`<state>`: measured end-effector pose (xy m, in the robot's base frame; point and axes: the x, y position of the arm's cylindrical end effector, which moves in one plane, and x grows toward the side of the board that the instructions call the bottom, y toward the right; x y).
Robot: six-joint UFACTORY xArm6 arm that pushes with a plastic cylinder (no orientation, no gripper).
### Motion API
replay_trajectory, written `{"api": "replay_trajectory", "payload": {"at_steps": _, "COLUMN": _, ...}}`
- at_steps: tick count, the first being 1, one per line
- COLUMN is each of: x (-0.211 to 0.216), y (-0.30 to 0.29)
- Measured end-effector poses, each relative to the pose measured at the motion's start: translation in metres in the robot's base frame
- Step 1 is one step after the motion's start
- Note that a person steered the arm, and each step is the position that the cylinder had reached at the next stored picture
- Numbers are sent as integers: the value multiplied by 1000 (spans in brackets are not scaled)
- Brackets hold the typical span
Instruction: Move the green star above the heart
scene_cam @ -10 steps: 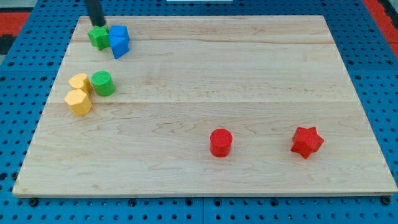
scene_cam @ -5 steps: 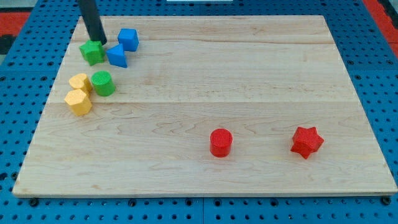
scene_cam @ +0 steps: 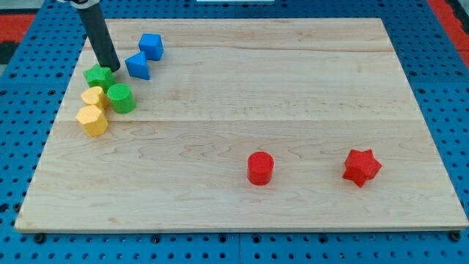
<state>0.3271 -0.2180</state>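
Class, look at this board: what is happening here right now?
My tip rests against the upper right side of the green star, near the board's upper left. The star sits just above the yellow heart and beside the green cylinder. Two blue blocks lie to the right; the red cylinder and red star sit apart, lower right.

wooden board (scene_cam: 293, 95): light, pale planks | blue pegboard (scene_cam: 440, 110): all around it, full of holes | red patch (scene_cam: 15, 22): top-left corner
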Motion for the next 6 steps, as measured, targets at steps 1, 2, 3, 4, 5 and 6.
{"api": "replay_trajectory", "payload": {"at_steps": 1, "x": -2, "y": 0}}
{"api": "replay_trajectory", "payload": {"at_steps": 2, "x": -2, "y": 0}}
{"api": "replay_trajectory", "payload": {"at_steps": 3, "x": -12, "y": 0}}
{"api": "replay_trajectory", "payload": {"at_steps": 4, "x": -30, "y": 37}}
{"api": "replay_trajectory", "payload": {"at_steps": 5, "x": -1, "y": 103}}
{"api": "replay_trajectory", "payload": {"at_steps": 6, "x": 50, "y": 126}}
